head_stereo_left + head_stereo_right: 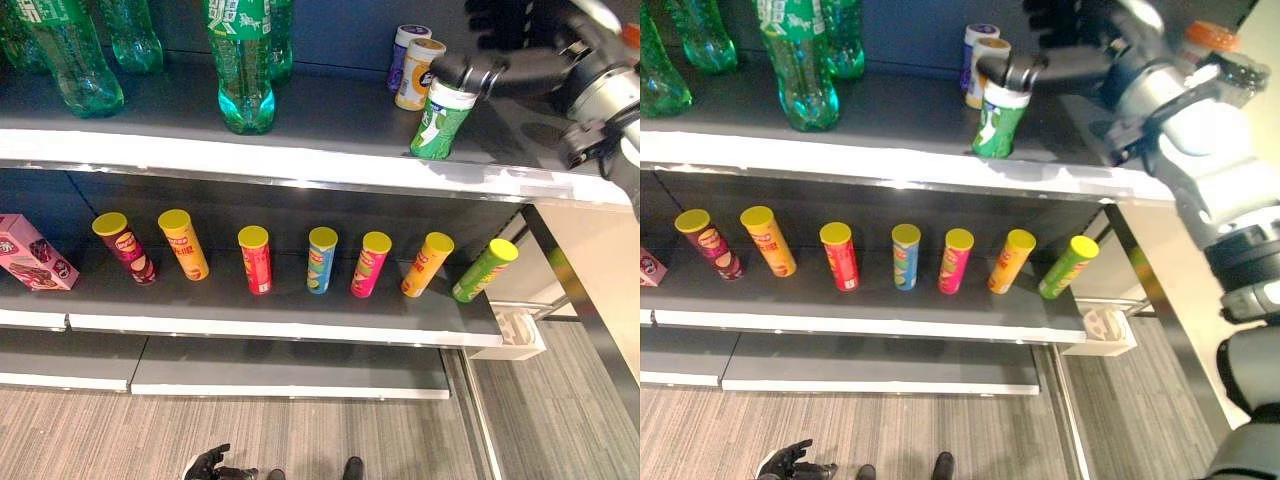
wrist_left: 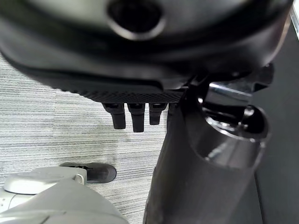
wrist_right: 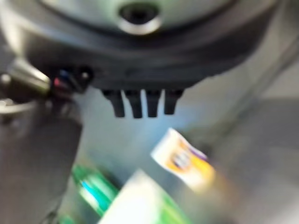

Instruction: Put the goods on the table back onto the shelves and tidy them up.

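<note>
Left eye view: dark upper shelf (image 1: 330, 115) holds green bottles (image 1: 240, 70); right hand (image 1: 470, 72), fingers relaxed, touches the tilted green can (image 1: 440, 120) near the white front edge at upper right; left hand (image 1: 205, 463) hangs slack over grey carpet (image 1: 300, 435).

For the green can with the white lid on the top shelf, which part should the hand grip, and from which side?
Grip the green can around its round body below the white lid, coming from the open shelf front. It tilts near the shelf edge, and two cans crowd behind it. The right hand is already at its lid.
</note>
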Controlling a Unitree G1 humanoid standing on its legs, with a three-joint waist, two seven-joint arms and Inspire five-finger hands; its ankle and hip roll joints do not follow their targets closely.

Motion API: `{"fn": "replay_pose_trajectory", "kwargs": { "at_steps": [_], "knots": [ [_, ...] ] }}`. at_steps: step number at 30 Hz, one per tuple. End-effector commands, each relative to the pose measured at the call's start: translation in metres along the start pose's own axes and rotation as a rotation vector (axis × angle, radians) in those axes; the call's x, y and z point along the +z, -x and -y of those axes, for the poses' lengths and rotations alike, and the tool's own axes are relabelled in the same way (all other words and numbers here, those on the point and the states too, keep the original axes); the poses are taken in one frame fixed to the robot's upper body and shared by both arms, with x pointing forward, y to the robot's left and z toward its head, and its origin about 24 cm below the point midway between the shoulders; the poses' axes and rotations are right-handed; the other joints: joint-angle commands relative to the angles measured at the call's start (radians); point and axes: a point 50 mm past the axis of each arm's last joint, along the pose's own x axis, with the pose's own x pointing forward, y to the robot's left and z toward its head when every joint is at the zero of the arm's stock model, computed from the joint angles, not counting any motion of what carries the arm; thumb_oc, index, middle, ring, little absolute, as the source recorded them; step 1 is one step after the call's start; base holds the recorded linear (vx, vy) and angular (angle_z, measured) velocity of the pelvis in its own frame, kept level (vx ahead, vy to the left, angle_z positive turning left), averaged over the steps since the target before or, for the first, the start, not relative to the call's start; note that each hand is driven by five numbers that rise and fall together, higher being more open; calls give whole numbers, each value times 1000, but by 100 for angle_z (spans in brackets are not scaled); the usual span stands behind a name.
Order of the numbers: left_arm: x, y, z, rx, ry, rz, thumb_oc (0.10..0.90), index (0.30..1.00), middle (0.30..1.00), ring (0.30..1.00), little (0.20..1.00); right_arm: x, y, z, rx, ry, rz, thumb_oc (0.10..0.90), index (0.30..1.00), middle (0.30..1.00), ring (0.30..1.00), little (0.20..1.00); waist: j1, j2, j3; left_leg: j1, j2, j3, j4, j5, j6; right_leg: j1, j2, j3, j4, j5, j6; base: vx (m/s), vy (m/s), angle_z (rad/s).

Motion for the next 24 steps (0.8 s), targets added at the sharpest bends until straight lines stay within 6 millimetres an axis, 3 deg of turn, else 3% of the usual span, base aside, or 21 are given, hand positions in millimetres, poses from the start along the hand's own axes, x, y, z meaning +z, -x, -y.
{"fn": "replay_pose_trajectory", "kwargs": {
  "at_steps": [1,6,9,12,14,22,24],
  "knots": [
    [-5,2,-27,65,-44,-5,800,900,900,900,900,63,2,44,-235,-94,307,800,900,900,900,900,12,-68,-70,-29,19,40,2,-65,-71,62,-70,14,40,-109,108,0,0,0],
    [-6,2,-29,78,-38,-8,800,900,900,900,900,80,17,56,-288,-85,401,800,900,900,900,900,-1,-67,-74,-28,22,43,2,-69,-72,60,-68,18,37,-106,111,0,0,0],
    [-6,2,-25,75,-23,-6,800,900,900,900,900,84,36,47,-250,-47,468,800,900,900,900,900,-25,-54,-73,-26,25,52,2,-71,-71,55,-66,25,36,-103,113,5,-3,-5],
    [-3,2,-24,80,-37,5,800,900,900,900,900,73,56,28,-178,-49,493,800,900,900,900,900,-42,-50,-71,-25,29,62,2,-73,-71,48,-65,35,38,-102,113,-8,-1,-14],
    [0,1,-20,58,-44,21,800,900,900,900,900,56,82,-9,-11,-174,517,800,900,900,900,900,-55,-34,-68,-23,33,79,2,-78,-68,42,-59,49,35,-99,114,-3,-16,-24],
    [15,-1,-18,20,-78,77,800,900,900,900,900,8,121,-36,36,-385,396,800,900,900,900,900,-98,5,-77,-11,44,132,2,-85,-66,32,-49,91,16,-87,115,-2,-9,-29],
    [21,-1,-20,21,-75,96,800,900,900,900,900,-14,132,-41,32,-403,292,800,900,900,900,900,-115,11,-81,-7,48,149,2,-85,-66,28,-46,105,13,-80,115,-14,-3,-31]
  ]
}}
